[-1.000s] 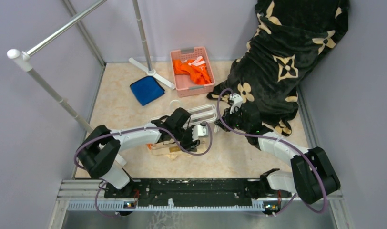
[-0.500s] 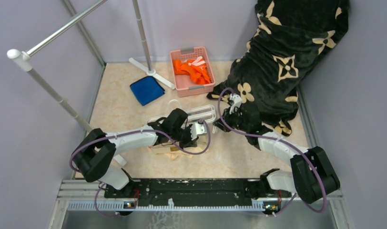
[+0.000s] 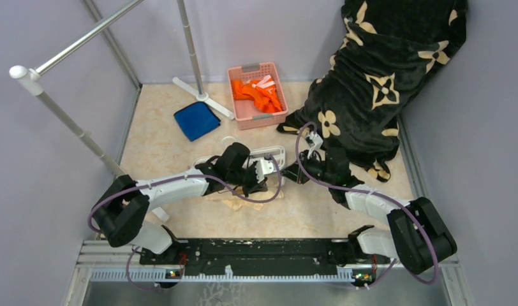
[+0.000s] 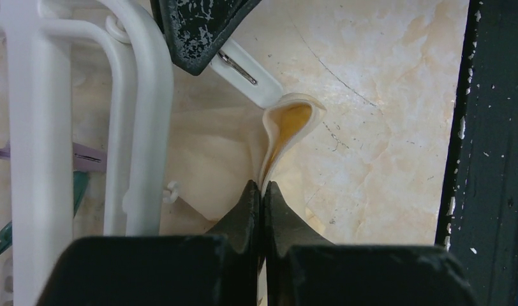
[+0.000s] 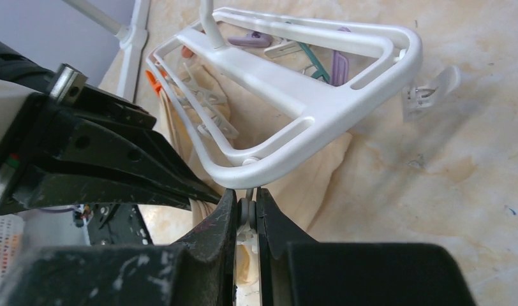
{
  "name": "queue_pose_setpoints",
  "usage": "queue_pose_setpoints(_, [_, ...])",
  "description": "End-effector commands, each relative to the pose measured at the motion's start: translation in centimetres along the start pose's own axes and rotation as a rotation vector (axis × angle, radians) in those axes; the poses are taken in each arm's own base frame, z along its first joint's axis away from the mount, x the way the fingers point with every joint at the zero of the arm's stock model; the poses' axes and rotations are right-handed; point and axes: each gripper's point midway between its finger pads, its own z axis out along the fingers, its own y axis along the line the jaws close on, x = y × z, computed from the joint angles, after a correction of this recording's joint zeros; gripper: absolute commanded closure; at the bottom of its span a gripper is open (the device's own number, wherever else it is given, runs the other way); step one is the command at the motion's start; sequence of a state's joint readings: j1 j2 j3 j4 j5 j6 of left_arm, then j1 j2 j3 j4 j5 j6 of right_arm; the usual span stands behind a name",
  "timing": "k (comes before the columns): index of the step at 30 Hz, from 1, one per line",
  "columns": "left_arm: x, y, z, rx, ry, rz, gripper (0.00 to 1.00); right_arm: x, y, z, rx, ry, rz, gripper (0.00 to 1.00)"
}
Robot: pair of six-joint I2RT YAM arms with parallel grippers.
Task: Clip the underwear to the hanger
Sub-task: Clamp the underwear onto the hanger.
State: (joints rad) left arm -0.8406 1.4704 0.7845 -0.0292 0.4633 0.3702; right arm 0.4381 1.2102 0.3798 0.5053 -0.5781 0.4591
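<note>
1. The left jaws are shut tight on a raised fold of the underwear (image 4: 212, 159), pinching its edge just above the bench (image 4: 384, 95).
2. The right jaws are closed on a white clip (image 4: 259, 89) that hangs at the near rim of the hanger (image 5: 295, 95).
3. The underwear lies on the bench, partly beneath the hanger, between the two arms.
4. The clip's tip is just beside the raised fold; whether they touch, I cannot tell.
</note>
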Motion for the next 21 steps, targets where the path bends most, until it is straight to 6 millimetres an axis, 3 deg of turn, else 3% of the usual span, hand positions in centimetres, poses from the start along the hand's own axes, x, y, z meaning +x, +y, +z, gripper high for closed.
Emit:
queue_pose_setpoints(1, [-0.5, -0.5, 0.5, 0.021, 0.000, -0.003, 1.00, -3.6, 4.0, 0.0, -0.143, -0.127, -0.053, 0.92])
queue_pose_setpoints(10, [-0.3, -0.6, 0.7, 0.022, 0.010, -0.004, 1.00, -3.6, 4.8, 0.4, -0.150, -0.138, -0.059, 0.92])
queue_pose_setpoints(21, [-0.9, 0.0, 0.4, -0.014, 0.007, -0.031, 1.00, -1.7, 4.4, 0.5, -0.156, -0.071, -0.084, 0.92])
